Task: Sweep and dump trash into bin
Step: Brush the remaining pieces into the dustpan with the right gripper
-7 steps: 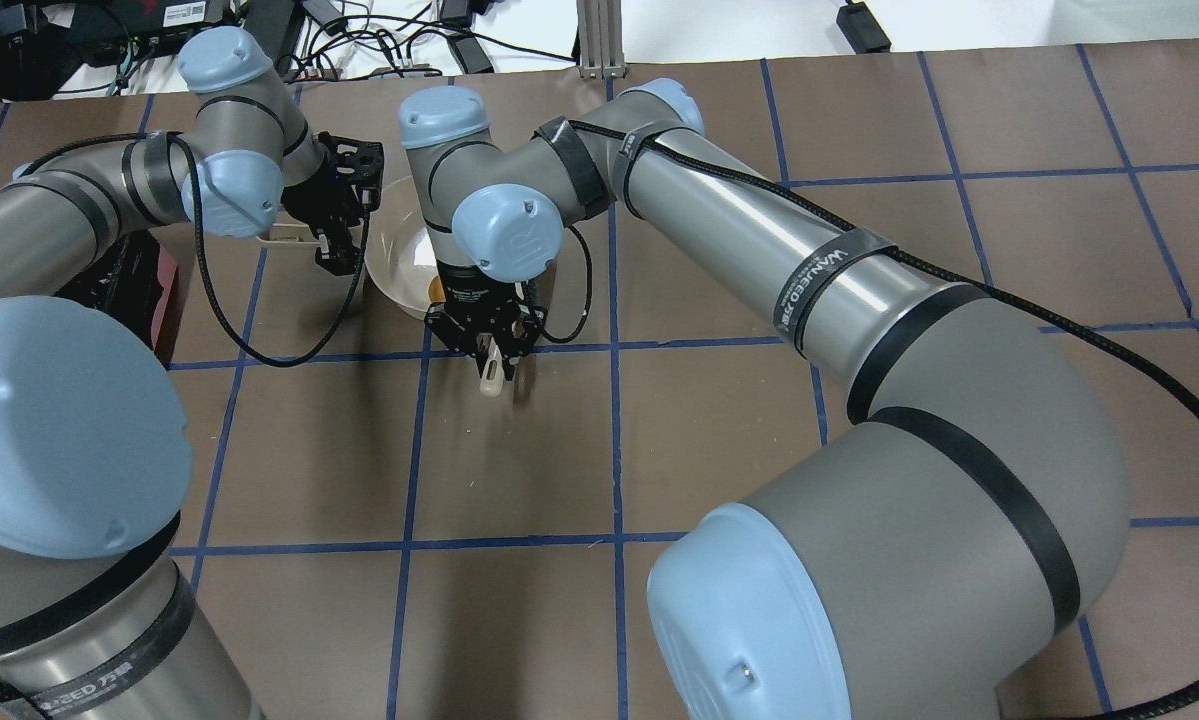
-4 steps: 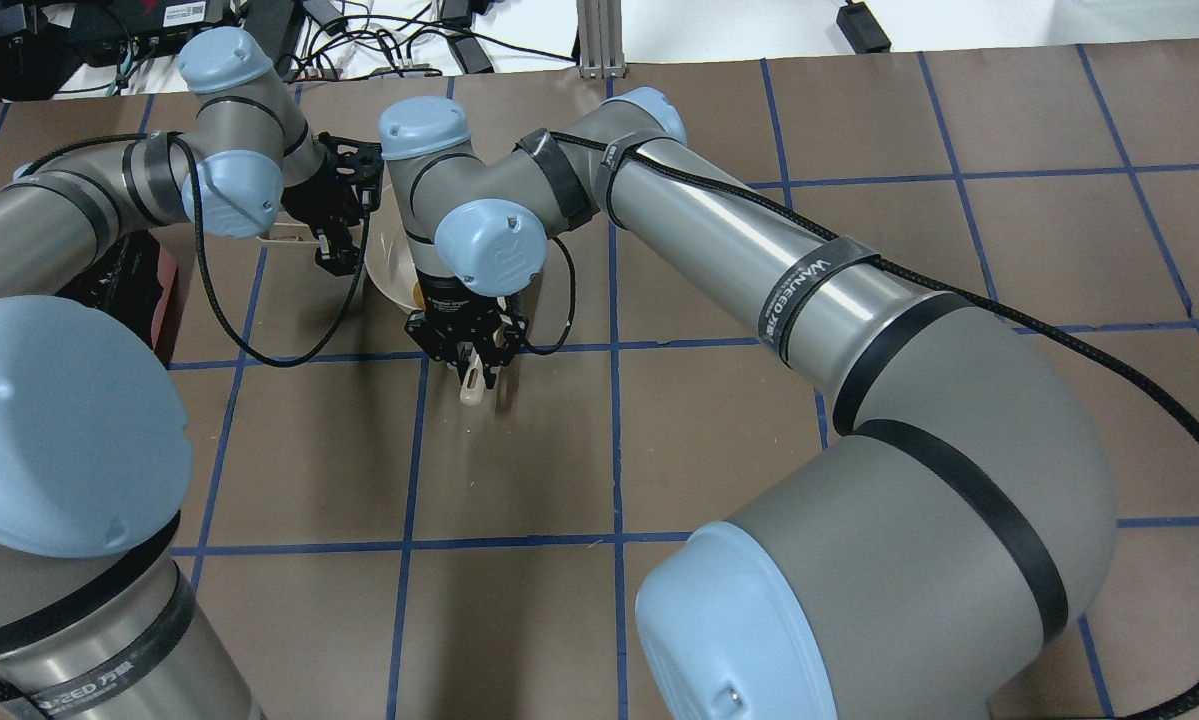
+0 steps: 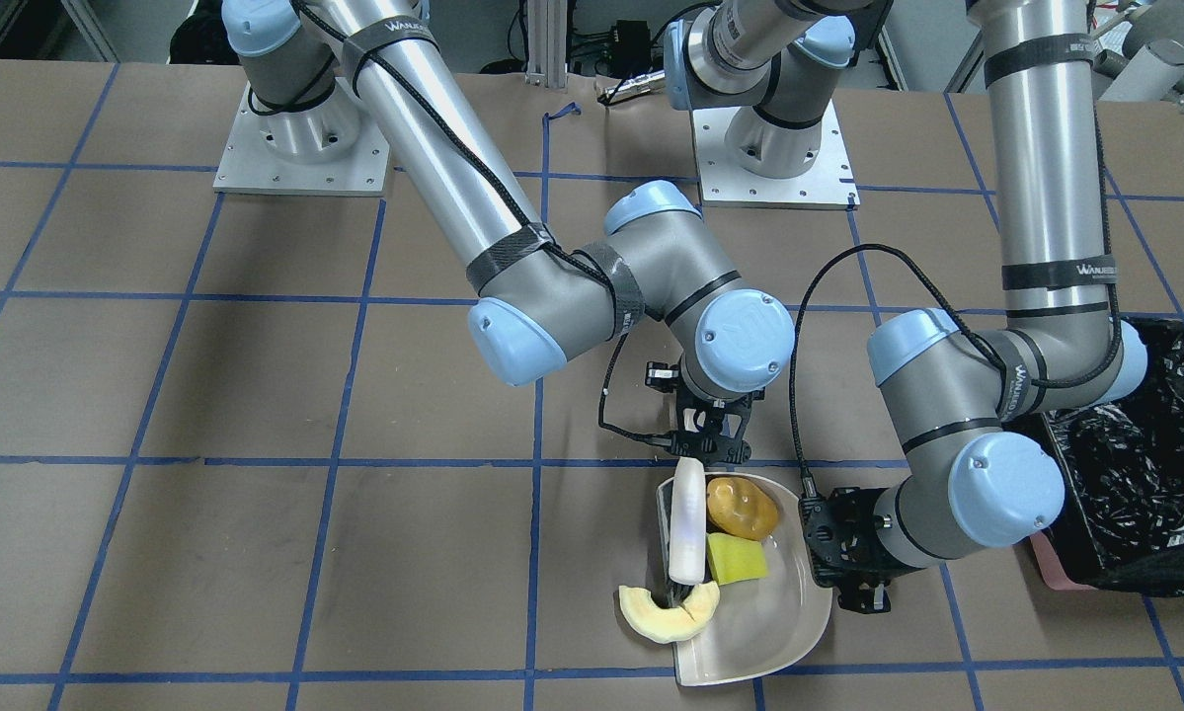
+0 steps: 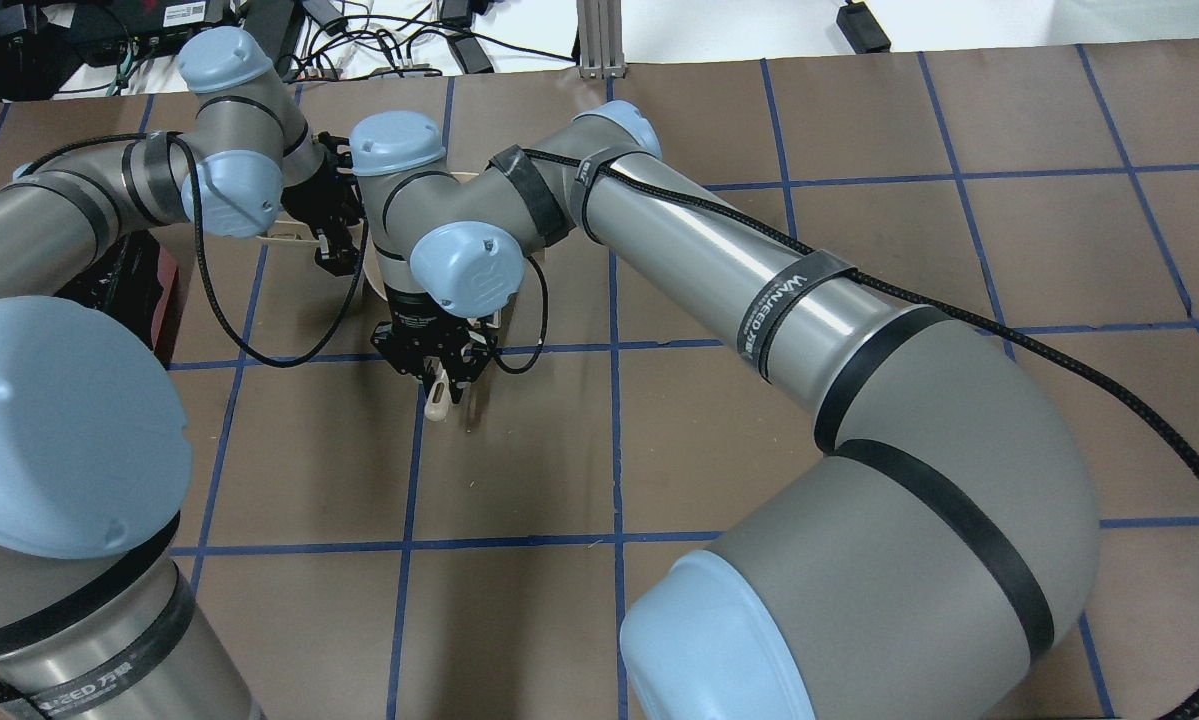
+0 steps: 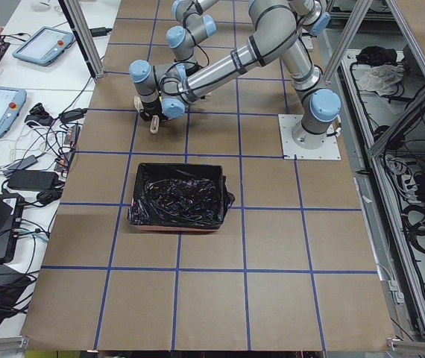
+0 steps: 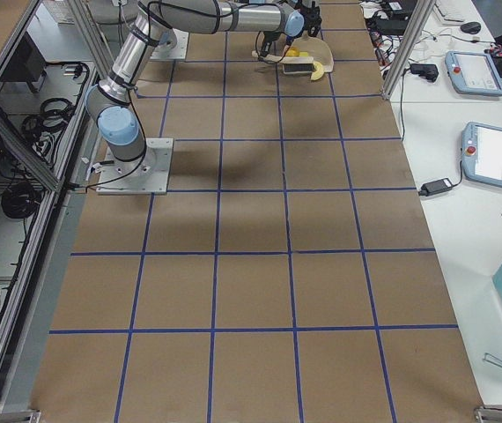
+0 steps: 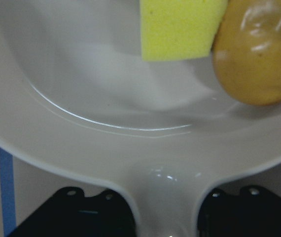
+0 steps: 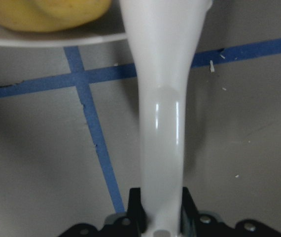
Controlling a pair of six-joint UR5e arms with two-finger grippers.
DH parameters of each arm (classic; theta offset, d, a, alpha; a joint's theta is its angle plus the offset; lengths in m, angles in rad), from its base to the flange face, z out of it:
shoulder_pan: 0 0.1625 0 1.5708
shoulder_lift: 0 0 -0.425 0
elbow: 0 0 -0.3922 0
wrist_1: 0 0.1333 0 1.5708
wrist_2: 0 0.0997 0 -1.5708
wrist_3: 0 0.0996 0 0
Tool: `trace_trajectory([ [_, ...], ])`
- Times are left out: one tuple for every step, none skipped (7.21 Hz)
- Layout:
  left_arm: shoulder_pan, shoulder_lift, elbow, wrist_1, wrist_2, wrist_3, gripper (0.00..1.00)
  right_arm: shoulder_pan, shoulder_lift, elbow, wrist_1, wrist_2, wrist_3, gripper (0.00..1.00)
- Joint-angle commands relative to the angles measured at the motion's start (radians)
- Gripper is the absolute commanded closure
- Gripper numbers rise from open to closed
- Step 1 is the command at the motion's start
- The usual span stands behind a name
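The beige dustpan (image 3: pixel 769 632) lies on the table, and my left gripper (image 3: pixel 848 563) is shut on its handle (image 7: pixel 167 207). The orange-brown potato piece (image 3: pixel 742 508) and the yellow sponge wedge (image 3: pixel 736 559) lie inside the pan; both also show in the left wrist view, the wedge (image 7: pixel 180 27) next to the potato (image 7: pixel 259 54). The cream crescent slice (image 3: pixel 669 612) lies across the pan's open lip, partly on the table. My right gripper (image 3: pixel 710 444) is shut on a white brush handle (image 3: pixel 687 523), whose bristles touch the crescent. The black-lined bin (image 3: pixel 1135 464) stands beside my left arm.
The bin (image 5: pixel 177 195) has a pink edge (image 3: pixel 1056 568) near the pan. Both forearms reach toward the pan from opposite sides, and in the overhead view my right wrist (image 4: pixel 454 265) hides most of it. Cables and devices lie past the table's far edge (image 4: pixel 409 40).
My right gripper has moved leftward in the overhead view with the brush, over the dustpan. My left arm and the pan have not moved.
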Motion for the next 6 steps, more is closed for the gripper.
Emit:
trace_trajectory([
  [0.000,0.000,0.000,0.000,0.000,0.000,1.00,0.008,0.000,-0.024,-0.014,0.029,0.014,1.00],
  [0.000,0.000,0.000,0.000,0.000,0.000,1.00,0.008,0.000,-0.027,-0.014,0.026,0.009,1.00],
  [0.001,0.002,0.000,-0.002,-0.001,0.000,1.00,0.007,-0.003,-0.027,-0.011,0.014,0.002,1.00],
  [0.002,0.002,0.000,-0.002,-0.001,0.000,1.00,-0.001,-0.019,-0.027,-0.003,0.007,-0.026,1.00],
  [0.002,0.002,0.000,-0.002,-0.001,0.002,1.00,-0.010,-0.038,-0.024,0.006,0.006,-0.031,1.00],
  [0.002,0.002,0.000,-0.002,-0.001,0.002,1.00,-0.018,-0.061,-0.020,0.021,-0.005,-0.063,1.00],
])
